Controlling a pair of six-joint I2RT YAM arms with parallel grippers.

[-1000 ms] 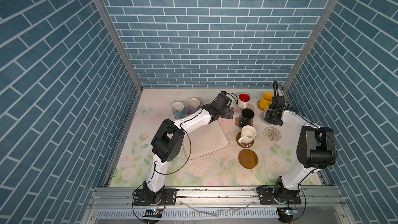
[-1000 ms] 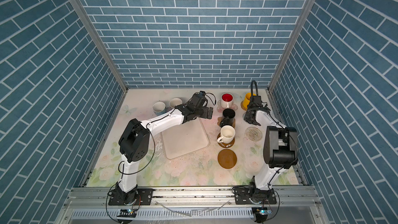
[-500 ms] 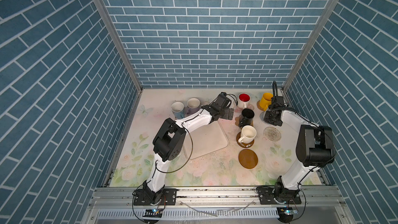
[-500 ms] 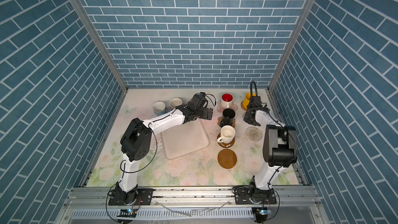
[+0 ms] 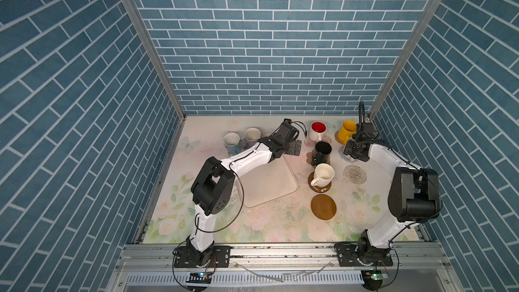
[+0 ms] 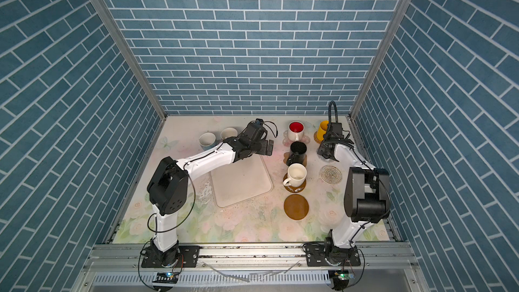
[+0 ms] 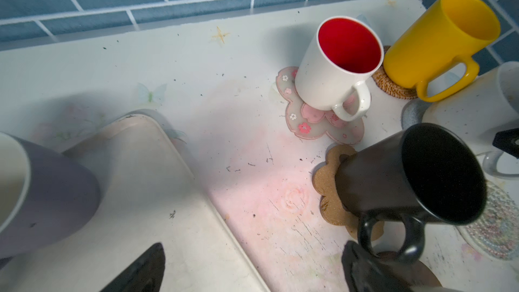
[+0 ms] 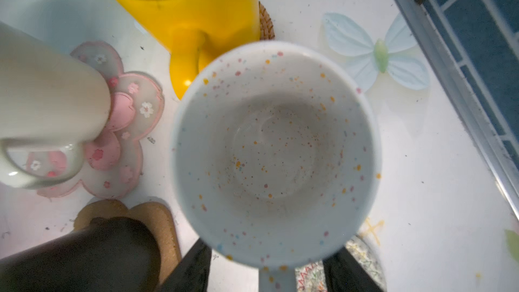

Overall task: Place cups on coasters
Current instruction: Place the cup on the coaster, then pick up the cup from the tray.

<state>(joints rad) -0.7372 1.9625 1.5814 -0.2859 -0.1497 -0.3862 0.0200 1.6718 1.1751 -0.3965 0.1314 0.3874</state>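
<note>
The handle of the speckled cup [image 8: 275,150] is straddled by the parted right tool [image 8: 268,261] — the left tool [image 7: 252,245] is held wide.

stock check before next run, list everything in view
yellow mug: 1, yellow, on rattan coaster
red-lined mug: 1, white, on pink flower coaster
black mug: 1, black, on paw-print coaster
cream mug: 1, cream, on brown disc coaster
speckled mug: 1, white, on grey-blue woven coaster
light blue mug, lavender mug: 2, far left
spiral coaster: 1, whitish, bare
bare brown disc: 1, brown, nearest front
tray: 1, cream, centre
left gripper: 1, black, open, near tray's far corner
right gripper: 1, black, open, astride speckled mug's handle
</note>
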